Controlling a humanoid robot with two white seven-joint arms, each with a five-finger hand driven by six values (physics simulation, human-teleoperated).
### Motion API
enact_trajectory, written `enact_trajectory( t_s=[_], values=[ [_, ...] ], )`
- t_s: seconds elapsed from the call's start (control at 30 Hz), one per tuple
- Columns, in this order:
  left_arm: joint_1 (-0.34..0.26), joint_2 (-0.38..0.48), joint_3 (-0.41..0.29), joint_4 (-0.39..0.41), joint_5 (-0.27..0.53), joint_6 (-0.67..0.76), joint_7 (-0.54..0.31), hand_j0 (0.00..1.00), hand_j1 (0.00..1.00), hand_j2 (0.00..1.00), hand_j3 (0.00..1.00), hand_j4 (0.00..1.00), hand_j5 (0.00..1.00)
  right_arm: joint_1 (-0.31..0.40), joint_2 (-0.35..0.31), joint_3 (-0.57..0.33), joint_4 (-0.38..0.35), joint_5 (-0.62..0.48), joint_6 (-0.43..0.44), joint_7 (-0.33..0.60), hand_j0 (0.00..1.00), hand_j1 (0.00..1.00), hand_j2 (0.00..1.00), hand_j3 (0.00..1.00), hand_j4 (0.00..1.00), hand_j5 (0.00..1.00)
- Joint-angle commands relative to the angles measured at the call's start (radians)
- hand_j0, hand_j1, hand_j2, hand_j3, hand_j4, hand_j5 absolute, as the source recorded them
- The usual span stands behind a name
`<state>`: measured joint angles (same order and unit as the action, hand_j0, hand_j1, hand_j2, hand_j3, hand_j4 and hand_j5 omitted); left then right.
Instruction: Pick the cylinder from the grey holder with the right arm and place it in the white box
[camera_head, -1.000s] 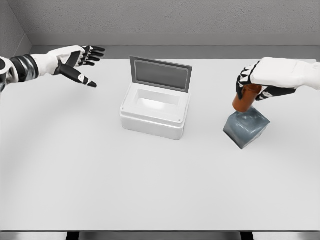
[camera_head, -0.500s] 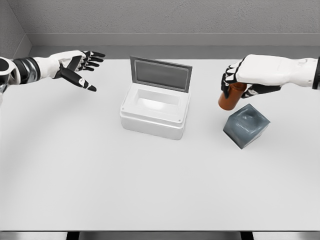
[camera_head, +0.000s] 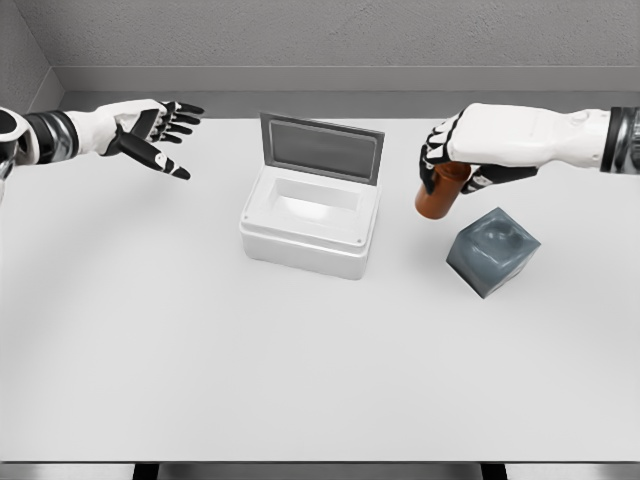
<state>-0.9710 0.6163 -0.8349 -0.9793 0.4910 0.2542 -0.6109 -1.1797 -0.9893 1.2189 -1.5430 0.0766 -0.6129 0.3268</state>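
Transfer step, mid-carry. The right hand (camera_head: 462, 155) is wrapped around the top of the short reddish-brown cylinder (camera_head: 438, 194), fingers curled over it, gripping. The cylinder hangs tilted, lower end free in the air, clear of the dark grey cube-shaped holder (camera_head: 492, 251), which sits empty with its socket showing, on the pale worktop (camera_head: 300, 370). So the pick looks done; the place is not yet done.

The cylinder is between the holder and the white rectangular box with its hinged grey lid standing open (camera_head: 311, 221), above the worktop, just right of the box's right wall, not yet over the opening.

Next move, by my read: carry further left until the cylinder is above the box cavity, keep clear of the raised lid at the back and the near rim, lower, then release. The tilt may need straightening, or the cylinder could catch the rim.

The left hand (camera_head: 150, 125) is at upper left, well apart from the box, fingers spread, holding nothing.
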Motion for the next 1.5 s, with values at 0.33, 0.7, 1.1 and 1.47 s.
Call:
enact_trajectory(
  t_s=[0.33, 0.7, 1.1, 1.47],
  values=[
    [0.011, 0.000, 0.037, -0.001, 0.003, 0.011, 0.000, 1.00, 1.00, 1.00, 1.00, 1.00, 1.00, -0.023, 0.049, -0.002, -0.006, -0.009, 0.002, -0.003, 0.42, 0.42, 0.42, 0.42, 0.42, 0.42],
    [0.011, 0.000, 0.039, 0.001, 0.001, 0.011, 0.000, 1.00, 1.00, 1.00, 1.00, 1.00, 1.00, -0.035, 0.081, 0.004, -0.009, -0.008, 0.002, 0.005, 0.42, 0.42, 0.42, 0.42, 0.42, 0.42],
    [0.029, -0.003, 0.068, 0.002, 0.001, 0.011, 0.000, 1.00, 1.00, 1.00, 1.00, 1.00, 1.00, -0.057, 0.101, 0.018, -0.002, 0.000, 0.002, 0.032, 0.42, 0.42, 0.42, 0.42, 0.42, 0.42],
    [0.035, -0.003, 0.079, 0.004, 0.001, 0.011, 0.000, 1.00, 1.00, 1.00, 1.00, 1.00, 1.00, -0.075, 0.141, 0.034, 0.012, 0.003, 0.002, 0.066, 0.42, 0.42, 0.42, 0.42, 0.42, 0.42]
  ],
)
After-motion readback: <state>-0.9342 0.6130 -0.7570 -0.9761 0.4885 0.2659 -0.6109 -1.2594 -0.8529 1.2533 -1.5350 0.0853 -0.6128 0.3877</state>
